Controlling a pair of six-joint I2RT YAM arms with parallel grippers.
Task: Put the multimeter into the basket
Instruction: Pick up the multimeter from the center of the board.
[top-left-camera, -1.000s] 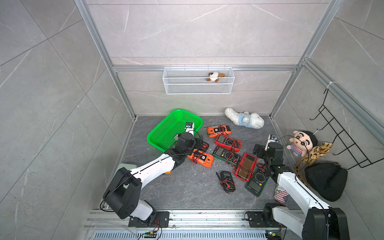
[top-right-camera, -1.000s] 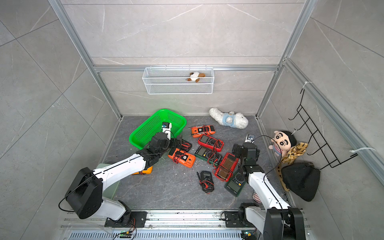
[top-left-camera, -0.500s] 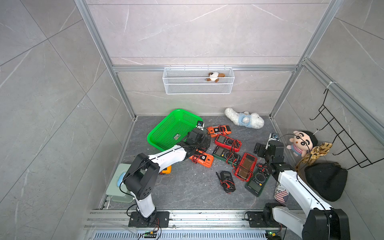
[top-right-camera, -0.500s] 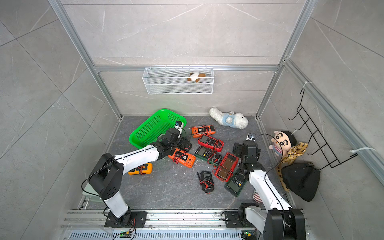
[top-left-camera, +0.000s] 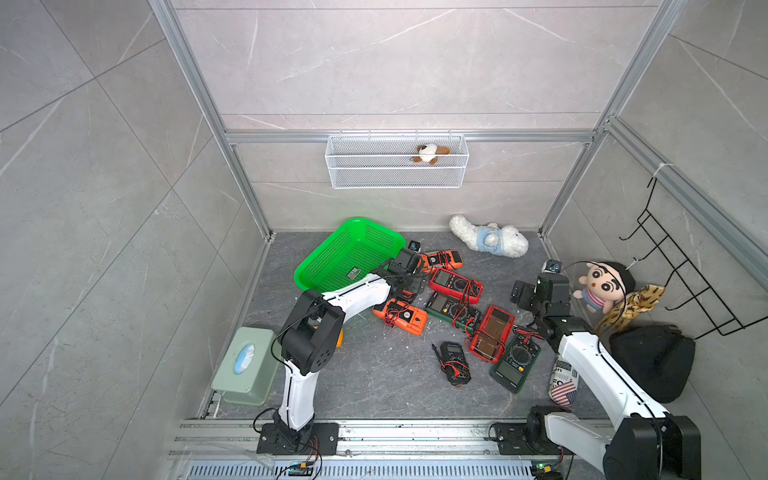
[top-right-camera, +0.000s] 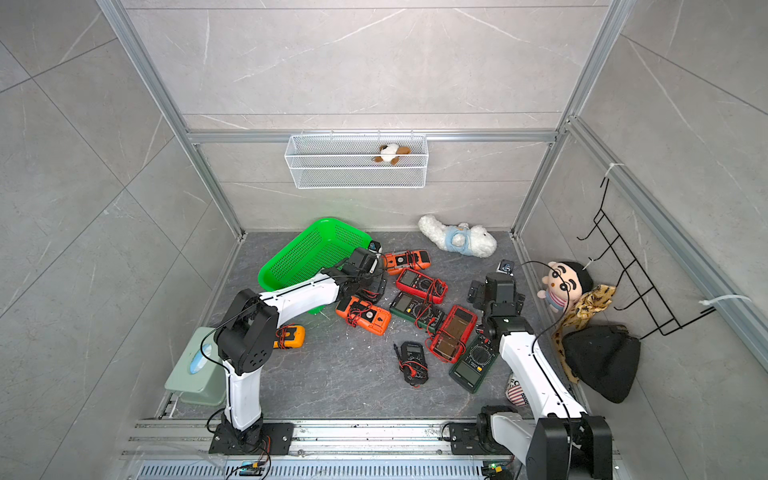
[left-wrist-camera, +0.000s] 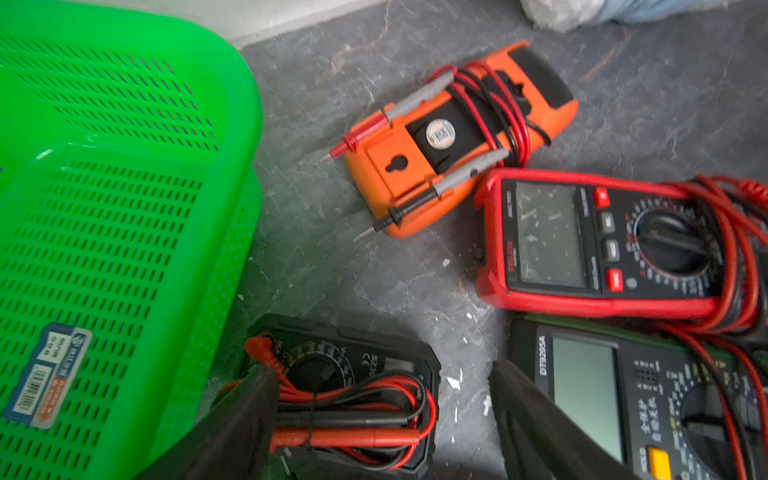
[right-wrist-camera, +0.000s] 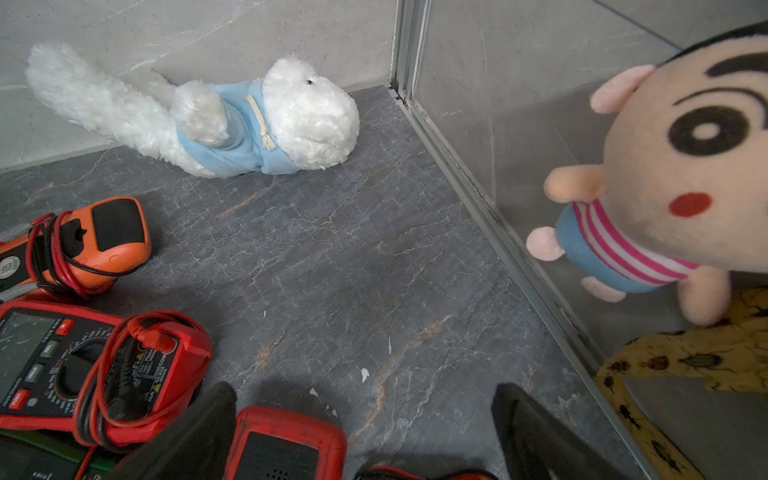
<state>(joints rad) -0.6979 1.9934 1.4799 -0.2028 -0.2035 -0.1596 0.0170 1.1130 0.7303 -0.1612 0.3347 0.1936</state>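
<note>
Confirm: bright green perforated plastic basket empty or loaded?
Empty: the green basket shows only bare perforated bottom and its label; no multimeter inside.

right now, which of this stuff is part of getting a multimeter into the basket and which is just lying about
For the job:
- green basket
- black multimeter, straddled by the open left gripper
- red multimeter
- orange multimeter
- green multimeter

Just lying about:
- white plush toy
- cartoon doll
- wire basket
- tissue box
- black bag
</note>
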